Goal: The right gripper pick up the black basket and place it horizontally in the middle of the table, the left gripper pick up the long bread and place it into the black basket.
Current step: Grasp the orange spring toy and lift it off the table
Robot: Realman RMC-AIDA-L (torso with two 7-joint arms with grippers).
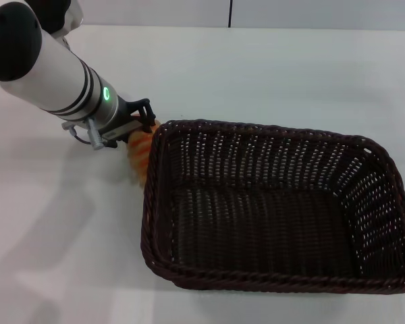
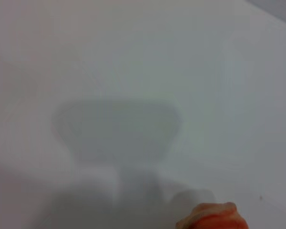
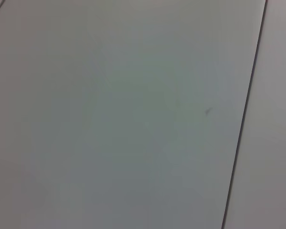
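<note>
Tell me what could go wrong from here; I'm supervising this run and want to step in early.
The left gripper has the long bread just outside the black basket, by its left rim. The loaf hangs down, so it may clip the braided rim and shove the basket across the table. How firmly it is held is hidden, so the loaf could slip.

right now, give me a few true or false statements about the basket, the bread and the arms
1. The basket has nothing in it. True.
2. The bread lies inside the basket. False: it is outside, at the basket's left end, by the rim.
3. The left gripper is at the bread. True, though its fingers are not clear enough to tell how they stand.
4. The right gripper is over the basket. False: it shows in no view; the right wrist view shows only a bare pale surface.
5. The basket sits on the table. True.
</note>
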